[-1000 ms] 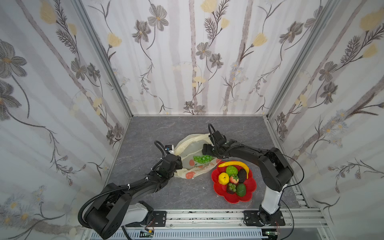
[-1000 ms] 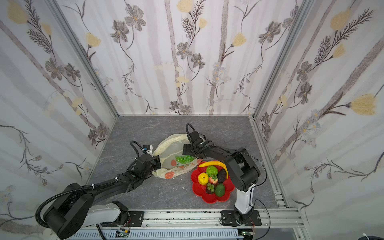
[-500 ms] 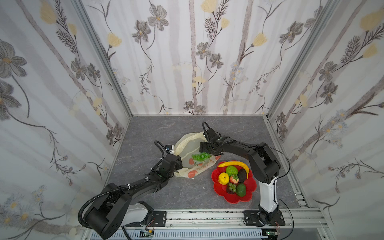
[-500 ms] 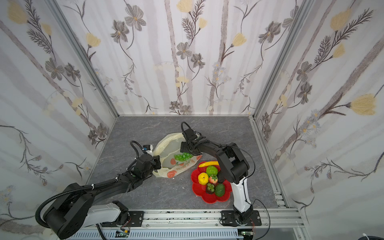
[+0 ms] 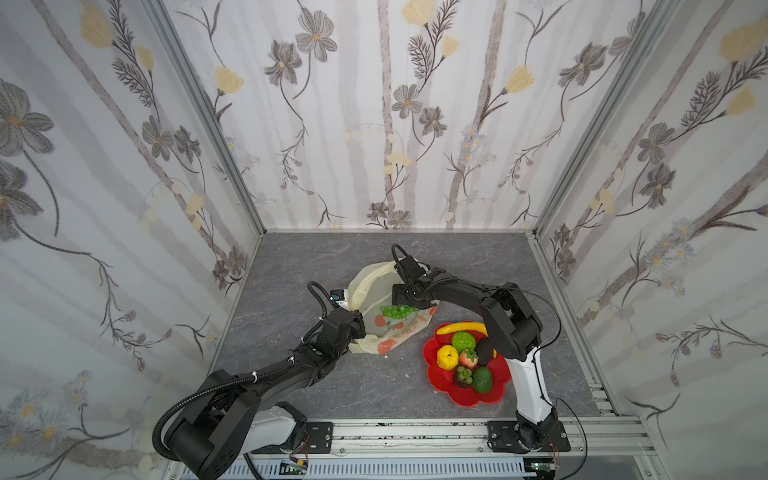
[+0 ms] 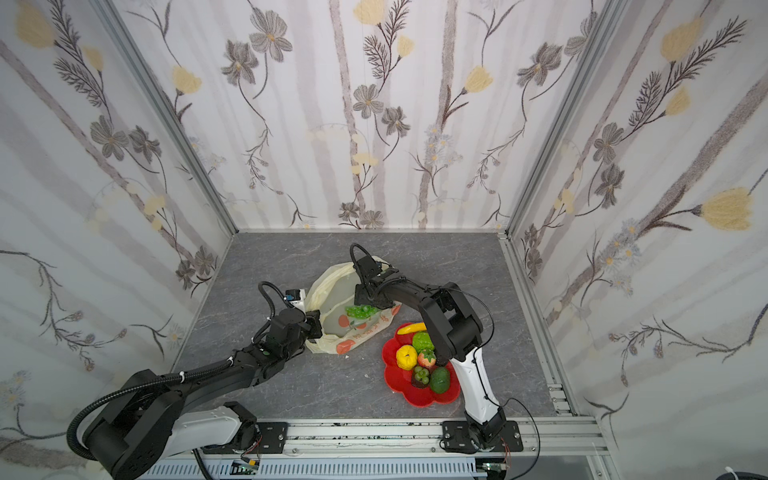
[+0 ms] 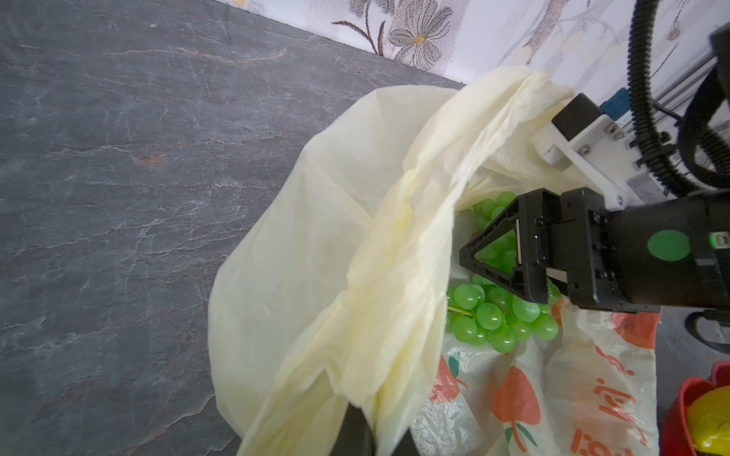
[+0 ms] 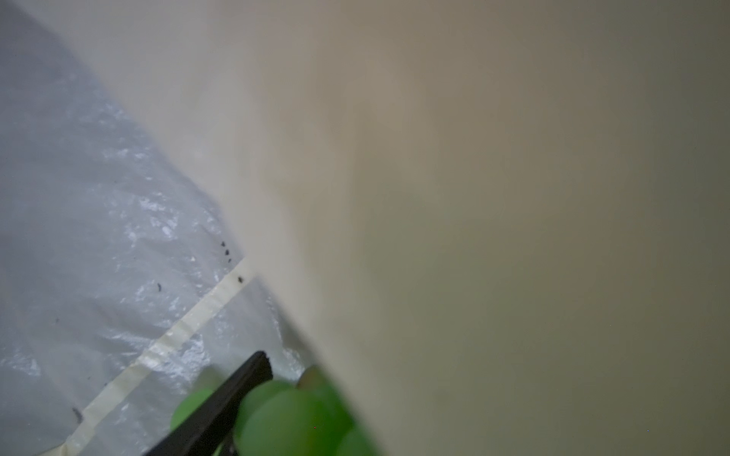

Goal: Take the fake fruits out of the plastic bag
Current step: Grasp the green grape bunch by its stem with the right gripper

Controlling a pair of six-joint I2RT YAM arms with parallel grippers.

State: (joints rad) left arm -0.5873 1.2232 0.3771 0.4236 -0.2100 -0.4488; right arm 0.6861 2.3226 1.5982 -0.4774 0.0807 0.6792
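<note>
I'm holding the bag [image 7: 316,237] mouth pinched up in the left gripper [image 7: 375,430]. The right gripper [image 7: 488,252] is sitting inside, jaws wide over the grapes [image 7: 490,316]. Next, I reckon: closing on them, lifting clear.

**Layout, as seen in both top views**

- The plastic bag [image 5: 374,286] lies on the table [image 5: 291,386], near its middle.
- The grape bunch [image 5: 395,311] lies inside the bag, in its right half.
- The left gripper [image 5: 359,327] sits at the bag's left edge.
- The right gripper [image 5: 403,301] reaches into the bag from the far right side, directly over the grape bunch.
- The dish [image 5: 469,400] stands right of the bag and nearer the front edge — close, but not touching.

**In the dish**

- The banana [image 5: 459,328] lies at the far rim.
- The bumpy fruit [image 5: 463,340] lies just before the banana.
- The lemon [image 5: 447,356] lies at the left.
- The strawberry [image 5: 468,358] lies beside the lemon on its right.
- The avocado [image 5: 482,380] lies nearest the front.
</note>
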